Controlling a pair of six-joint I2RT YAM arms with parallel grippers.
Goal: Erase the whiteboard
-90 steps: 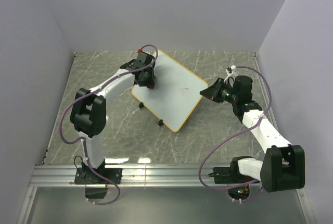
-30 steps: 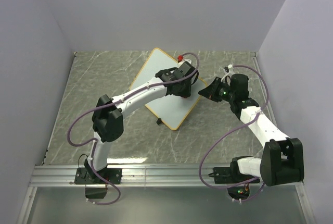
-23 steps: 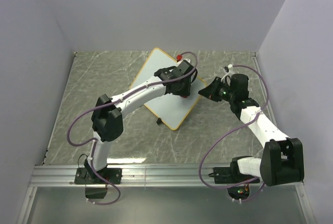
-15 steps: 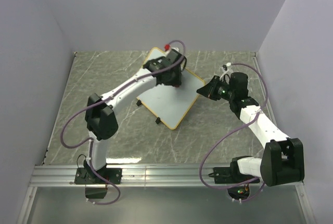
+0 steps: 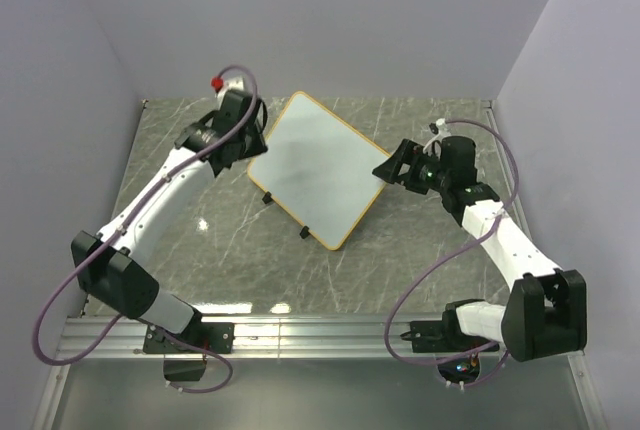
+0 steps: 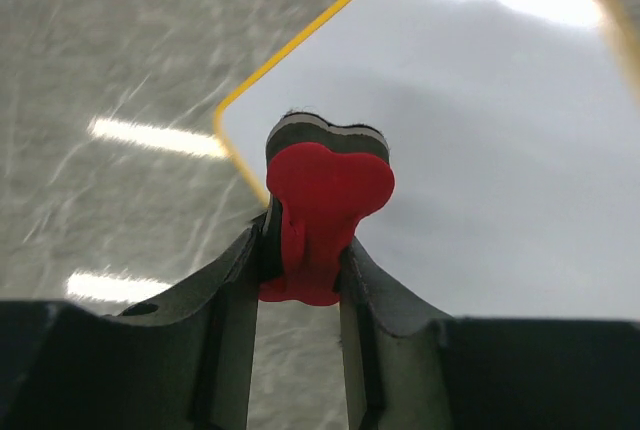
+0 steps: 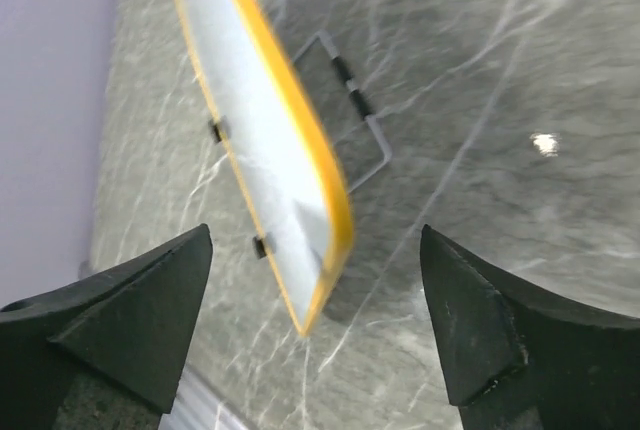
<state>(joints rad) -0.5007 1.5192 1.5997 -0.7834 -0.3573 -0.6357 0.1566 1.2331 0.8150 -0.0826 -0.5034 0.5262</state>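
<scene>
1. We see the left gripper (image 6: pixel 305 250) clamped on an eraser (image 6: pixel 330 190), with one dark finger (image 6: pixel 235 290) pressed against each side of it. In the top view this gripper (image 5: pixel 238 140) sits in the upper left of the frame, just beside the whiteboard's upper-left edge.
2. The right gripper (image 7: pixel 310 290) has its fingers (image 7: pixel 130 300) spread wide apart and holds nothing. In the top view it (image 5: pixel 395 168) is right of centre, near the board's right corner. We cannot tell whether it touches that corner.
3. The table (image 5: pixel 430 250) is grey marbled stone and fills the middle of the top view.
4. The whiteboard (image 5: pixel 320 165) stands tilted on the table just above the centre of the top view, turned like a diamond. Its face is plain white with a thin yellow rim. The right wrist view shows it (image 7: pixel 255 120) almost edge-on, running from the upper left toward the centre. The left wrist view has one rounded corner of it (image 6: pixel 480 150) filling the upper right.
5. The eraser is a red block with a black layer on its far side. It stands in front of the board's corner in the left wrist view, and we cannot tell whether the two touch.
6. Two small black feet (image 5: pixel 267 198) sit on the board's lower-left edge.
</scene>
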